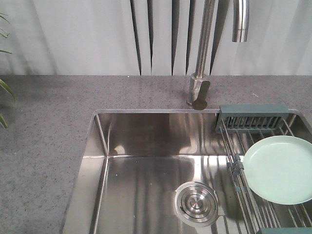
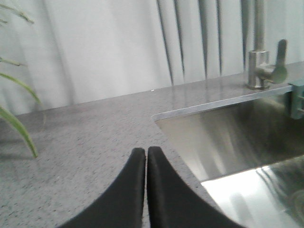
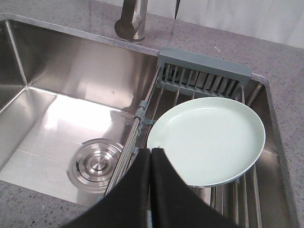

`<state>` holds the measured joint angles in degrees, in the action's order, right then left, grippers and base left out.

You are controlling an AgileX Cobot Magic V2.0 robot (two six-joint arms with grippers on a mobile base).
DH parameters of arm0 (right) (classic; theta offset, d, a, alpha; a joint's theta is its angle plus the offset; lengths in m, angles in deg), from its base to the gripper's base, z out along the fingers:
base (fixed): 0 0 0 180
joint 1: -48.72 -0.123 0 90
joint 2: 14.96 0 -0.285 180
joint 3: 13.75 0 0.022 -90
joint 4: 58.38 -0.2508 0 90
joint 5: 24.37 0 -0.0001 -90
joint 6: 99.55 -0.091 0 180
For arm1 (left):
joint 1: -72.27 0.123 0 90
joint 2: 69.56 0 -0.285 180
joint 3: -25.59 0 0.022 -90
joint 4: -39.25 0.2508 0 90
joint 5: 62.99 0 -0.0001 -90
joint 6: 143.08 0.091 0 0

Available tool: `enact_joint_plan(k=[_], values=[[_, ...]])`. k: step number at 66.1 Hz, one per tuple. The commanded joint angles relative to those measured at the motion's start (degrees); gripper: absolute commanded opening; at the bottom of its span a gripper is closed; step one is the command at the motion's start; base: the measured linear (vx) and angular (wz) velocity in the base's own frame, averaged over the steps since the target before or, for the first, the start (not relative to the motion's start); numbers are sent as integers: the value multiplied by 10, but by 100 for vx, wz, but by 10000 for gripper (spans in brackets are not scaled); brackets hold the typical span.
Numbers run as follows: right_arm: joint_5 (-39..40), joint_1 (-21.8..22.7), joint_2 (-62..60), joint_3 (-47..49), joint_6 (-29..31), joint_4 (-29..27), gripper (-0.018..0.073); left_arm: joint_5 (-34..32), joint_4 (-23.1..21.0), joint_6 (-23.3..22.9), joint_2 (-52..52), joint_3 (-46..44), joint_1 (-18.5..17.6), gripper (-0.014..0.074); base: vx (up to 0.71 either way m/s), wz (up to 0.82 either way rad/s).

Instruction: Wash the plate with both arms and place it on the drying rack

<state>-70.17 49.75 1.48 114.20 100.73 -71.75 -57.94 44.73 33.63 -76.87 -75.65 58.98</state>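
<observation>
Sink basin left part open, only drain cover flat on floor. Right part spanned by drying rack; plate lies across rods, slotted basket at back. Faucet rises behind basin, spout overhead. Worktop left unobstructed; plant leaves at far left edge.

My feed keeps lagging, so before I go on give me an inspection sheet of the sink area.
Surface: grey speckled counter around a steel sink; drain cover in the basin.
Job's things: plate lying on the drying rack over the sink's right side.
Clutter: nothing seen.
End effectors: left end effector shut, empty, over the counter; right end effector shut, empty, at the plate's near edge.
Cables: nothing seen.
Surroundings: tap, white curtain, plant leaves.
</observation>
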Motion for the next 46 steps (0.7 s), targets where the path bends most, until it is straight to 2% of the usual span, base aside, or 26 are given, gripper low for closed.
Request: enact_joint_plan(k=[1, 8, 15, 46], values=[[37, -1, 9, 13, 3, -4, -8, -23, 6, -17, 11, 13, 38, -6, 0, 0], [37, -1, 9, 13, 3, -5, -8, -23, 4, -17, 11, 13, 75, -6, 0, 0], [37, -1, 9, 13, 3, -5, -8, -28, -7, -17, 11, 13, 92, -6, 0, 0], [37, -1, 9, 13, 3, -5, -8, -25, -18, -17, 11, 12, 100, -6, 0, 0]])
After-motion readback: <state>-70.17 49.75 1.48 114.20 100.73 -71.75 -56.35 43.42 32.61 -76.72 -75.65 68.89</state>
